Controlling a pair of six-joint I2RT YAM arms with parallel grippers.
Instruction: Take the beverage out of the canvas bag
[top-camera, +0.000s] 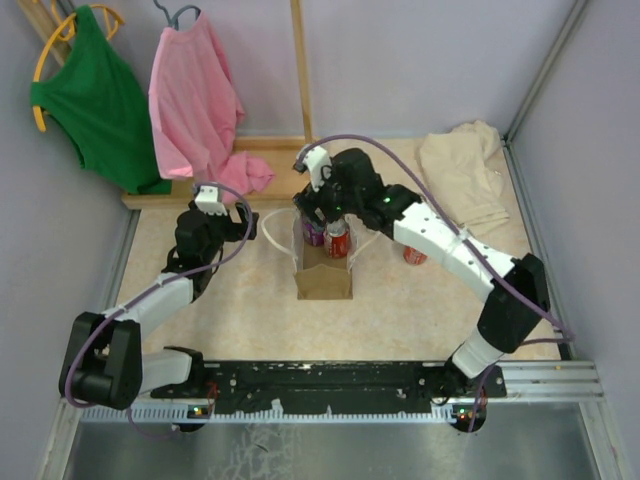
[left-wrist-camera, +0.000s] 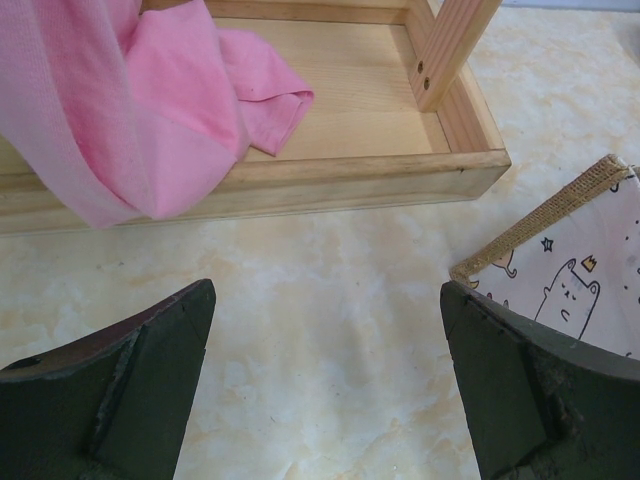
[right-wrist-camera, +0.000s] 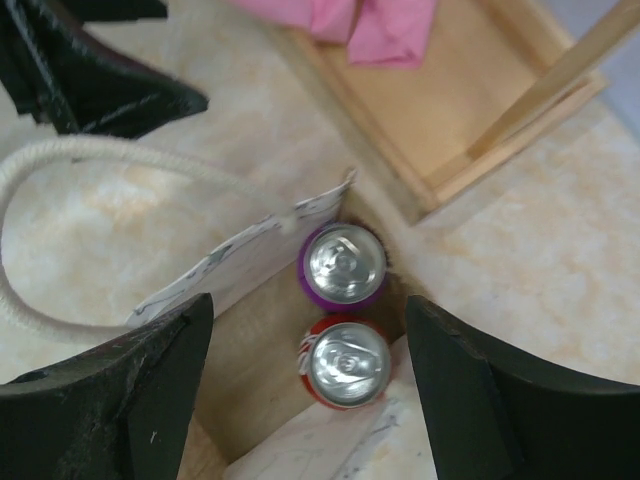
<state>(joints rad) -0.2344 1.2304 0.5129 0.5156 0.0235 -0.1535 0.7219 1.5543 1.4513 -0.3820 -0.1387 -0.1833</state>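
Observation:
The tan-brown canvas bag (top-camera: 322, 280) stands open at mid-table, with white rope handles (right-wrist-camera: 100, 152). Inside it stand a purple can (right-wrist-camera: 343, 263) and a red can (right-wrist-camera: 347, 365), both upright, tops showing; they also show in the top view, purple (top-camera: 312, 232) and red (top-camera: 337, 241). My right gripper (right-wrist-camera: 310, 310) is open and hovers right above the bag's mouth (top-camera: 322, 213), touching neither can. My left gripper (left-wrist-camera: 327, 300) (top-camera: 238, 214) is open and empty, low over the table just left of the bag. The bag's rim and cartoon-print lining (left-wrist-camera: 560, 275) lie by its right finger.
A second red can (top-camera: 415, 255) stands on the table right of the bag. A wooden rack base (left-wrist-camera: 350, 170) lies just behind, with a pink shirt (top-camera: 195, 100) draped into it and a green shirt (top-camera: 95, 100) hanging left. A pale beige cloth (top-camera: 465, 175) lies at the back right.

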